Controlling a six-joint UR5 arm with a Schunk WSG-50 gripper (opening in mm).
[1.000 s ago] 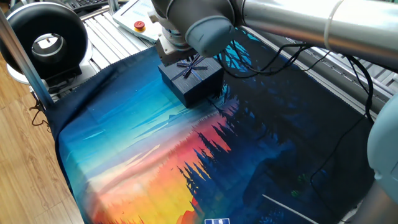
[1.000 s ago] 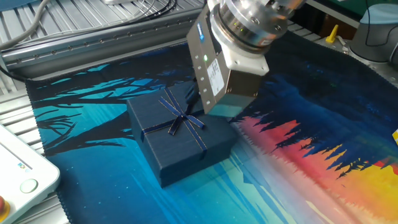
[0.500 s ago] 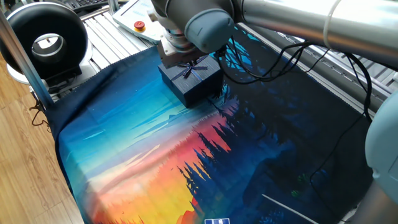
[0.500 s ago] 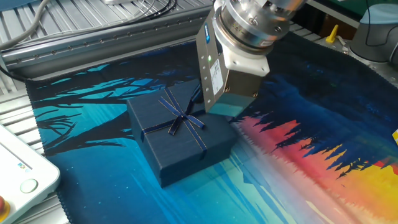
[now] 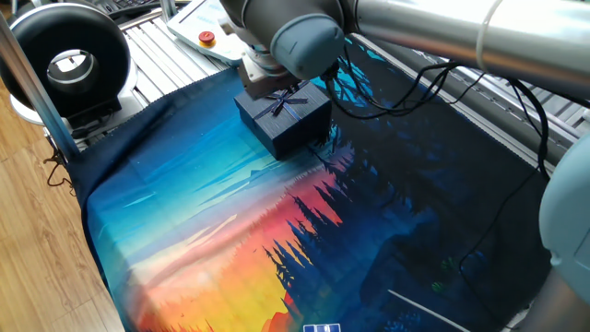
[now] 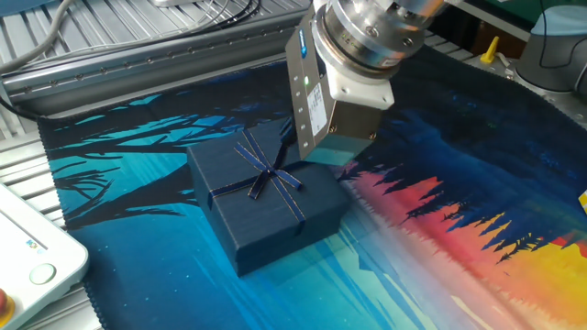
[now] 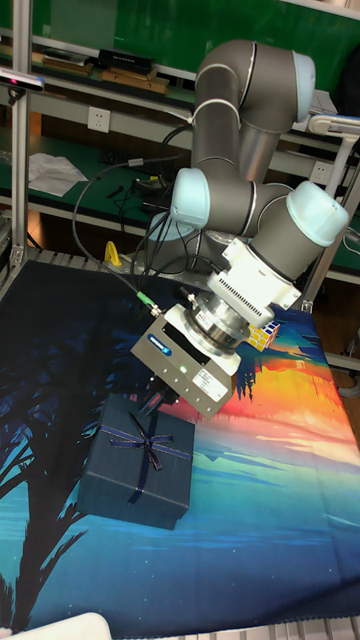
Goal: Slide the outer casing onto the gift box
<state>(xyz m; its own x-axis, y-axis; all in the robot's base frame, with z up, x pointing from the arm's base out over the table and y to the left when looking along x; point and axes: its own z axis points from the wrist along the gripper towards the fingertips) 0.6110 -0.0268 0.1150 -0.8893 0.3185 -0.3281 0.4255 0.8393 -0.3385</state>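
Observation:
The outer casing is a square dark navy sleeve with a thin ribbon bow across its top. It rests flat on the printed cloth. The gift box is visible in all views. My gripper hangs just above the casing's far edge, near the bow. Its dark fingers show below the grey body, nearly closed. Nothing is visibly held.
The colourful cloth covers the table. A black ring-shaped device and a white pendant with a red button sit past its far-left corner. A Rubik's cube lies behind the arm. Cables trail over the dark part of the cloth.
My gripper has edged slightly sideways. The casing has stayed in place.

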